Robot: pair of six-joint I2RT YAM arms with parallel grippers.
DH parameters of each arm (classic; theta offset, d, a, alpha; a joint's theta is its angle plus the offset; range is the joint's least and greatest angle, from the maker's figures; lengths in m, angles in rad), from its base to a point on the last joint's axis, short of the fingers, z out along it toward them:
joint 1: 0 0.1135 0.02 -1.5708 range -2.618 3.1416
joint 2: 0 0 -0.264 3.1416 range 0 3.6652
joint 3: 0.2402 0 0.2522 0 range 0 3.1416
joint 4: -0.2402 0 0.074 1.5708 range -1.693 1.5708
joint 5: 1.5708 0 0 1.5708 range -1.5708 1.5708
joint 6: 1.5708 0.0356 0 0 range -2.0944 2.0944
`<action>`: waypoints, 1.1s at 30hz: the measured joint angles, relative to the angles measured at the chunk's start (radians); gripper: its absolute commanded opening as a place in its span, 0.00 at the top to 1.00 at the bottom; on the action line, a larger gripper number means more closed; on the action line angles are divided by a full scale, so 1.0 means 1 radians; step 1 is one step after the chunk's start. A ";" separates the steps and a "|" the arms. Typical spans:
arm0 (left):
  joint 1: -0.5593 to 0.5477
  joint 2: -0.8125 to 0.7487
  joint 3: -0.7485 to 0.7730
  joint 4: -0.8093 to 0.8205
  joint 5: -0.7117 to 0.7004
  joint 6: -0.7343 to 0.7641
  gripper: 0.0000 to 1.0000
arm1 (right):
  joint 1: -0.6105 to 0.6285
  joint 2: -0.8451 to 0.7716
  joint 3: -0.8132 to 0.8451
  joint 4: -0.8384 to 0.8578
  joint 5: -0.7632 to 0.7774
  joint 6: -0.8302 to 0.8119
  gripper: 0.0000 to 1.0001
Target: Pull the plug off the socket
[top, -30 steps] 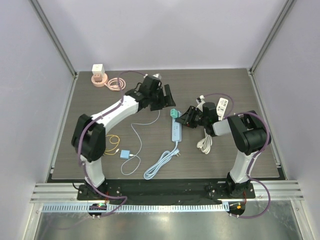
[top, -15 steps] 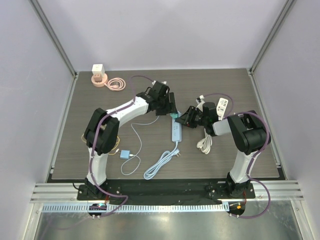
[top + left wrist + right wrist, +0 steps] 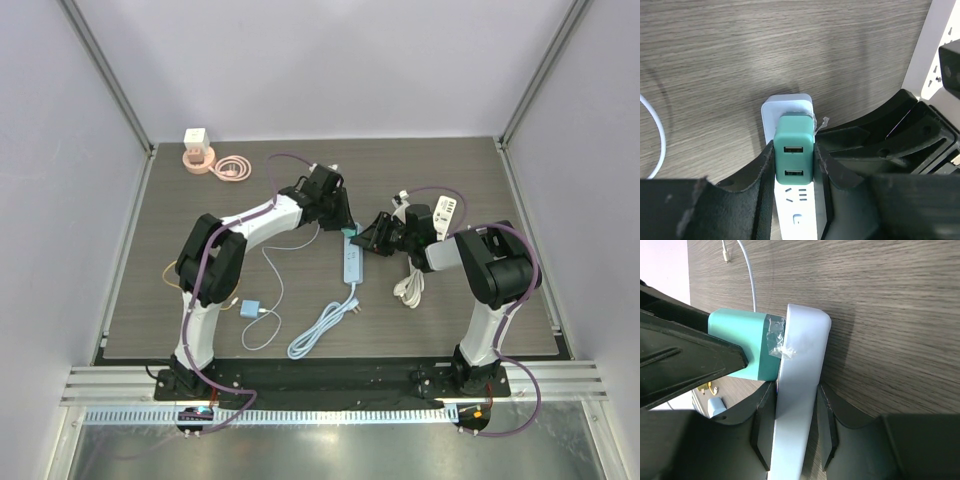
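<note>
On the table (image 3: 480, 200), left claw (image 3: 794, 167) has now closed on the plug (image 3: 793, 135), right claw (image 3: 793, 425) gripping the socket (image 3: 802, 355).

This is a robotics lab test cell: a dark wood-grain tabletop (image 3: 480, 180) boxed in by plain pale lilac wall panels (image 3: 330, 60) and silver aluminium frame posts (image 3: 105, 75). Along its near edge run a ribbed metal mounting rail (image 3: 110, 385) and a slotted white cable duct (image 3: 330, 415), with the white-and-black left arm (image 3: 250, 215) and right arm (image 3: 495, 265) bolted there.
</note>
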 measured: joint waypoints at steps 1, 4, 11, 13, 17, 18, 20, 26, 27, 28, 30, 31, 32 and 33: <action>0.000 0.000 0.000 0.002 0.000 -0.001 1.00 | 0.000 0.000 0.000 -0.001 -0.001 0.000 0.71; 0.000 0.000 0.000 0.002 -0.002 -0.003 1.00 | 0.000 0.000 0.000 -0.002 -0.005 0.000 0.58; -0.005 0.000 0.000 0.005 -0.016 -0.010 1.00 | -0.001 0.000 0.000 -0.004 -0.011 -0.036 0.48; -0.003 0.000 0.000 0.006 -0.020 -0.010 1.00 | -0.001 0.000 0.000 0.000 -0.017 -0.041 0.48; -0.003 0.000 0.000 0.008 -0.024 -0.013 1.00 | -0.001 0.000 0.000 0.003 -0.024 -0.043 0.47; -0.003 0.000 0.000 0.008 -0.026 -0.014 1.00 | -0.001 0.000 0.000 0.003 -0.025 -0.043 0.48; -0.003 0.000 0.000 0.010 -0.026 -0.016 1.00 | -0.001 0.000 0.000 0.003 -0.029 -0.043 0.48; -0.003 0.000 0.000 0.012 -0.024 -0.035 1.00 | 0.000 0.023 0.000 0.029 -0.056 -0.026 0.64; -0.004 0.000 0.000 0.012 -0.024 -0.038 1.00 | 0.000 0.026 0.000 0.036 -0.061 -0.017 0.77; -0.005 0.000 0.000 0.011 -0.023 -0.041 1.00 | -0.001 0.030 0.000 0.039 -0.064 -0.006 0.86; -0.005 -0.003 0.000 0.009 -0.015 -0.047 1.00 | -0.004 0.035 0.002 0.034 -0.061 0.053 0.99; -0.005 -0.004 -0.002 0.010 -0.016 -0.049 1.00 | -0.005 0.037 0.003 0.039 -0.063 0.054 0.99; -0.006 -0.005 -0.003 0.012 -0.019 -0.052 1.00 | -0.005 0.037 0.004 0.035 -0.063 0.053 0.99; -0.005 -0.005 -0.007 0.014 -0.019 -0.056 1.00 | -0.004 0.037 0.005 0.033 -0.061 0.051 0.99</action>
